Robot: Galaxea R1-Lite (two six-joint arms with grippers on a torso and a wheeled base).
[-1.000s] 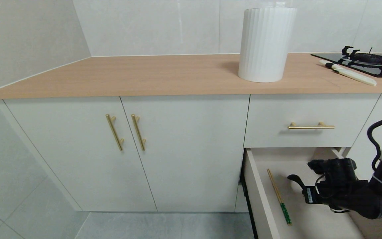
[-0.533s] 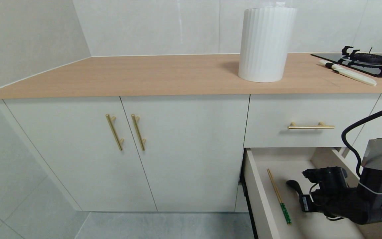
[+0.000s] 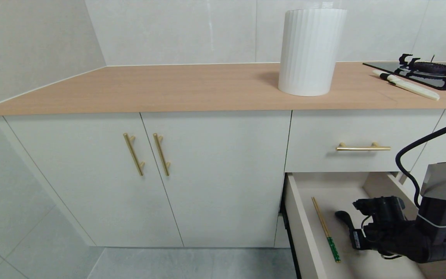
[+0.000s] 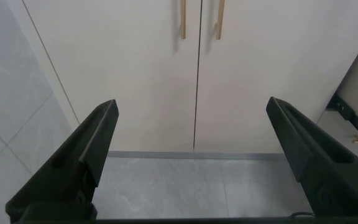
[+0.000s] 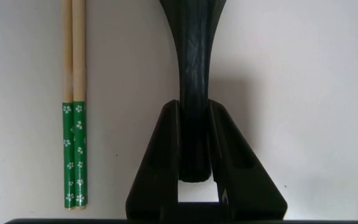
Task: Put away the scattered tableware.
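Two chopsticks point(image 3: 325, 229), one black spoon point(image 3: 345, 217) in drawer point(image 3: 304, 228).

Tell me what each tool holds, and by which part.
The right tool grips a black spoon by the end of its handle; the left tool is open and empty.

Right gripper point(image 3: 354, 235) holds a dark utensil, apparently a spoon point(image 3: 342, 216), inside the open drawer point(image 3: 302, 228), near chopsticks point(image 3: 325, 228).

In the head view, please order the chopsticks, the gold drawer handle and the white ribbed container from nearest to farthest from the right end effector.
1. Chopsticks, in the open drawer, beside the right end effector.
2. Gold drawer handle, on the closed drawer above.
3. White ribbed container, up on the countertop.
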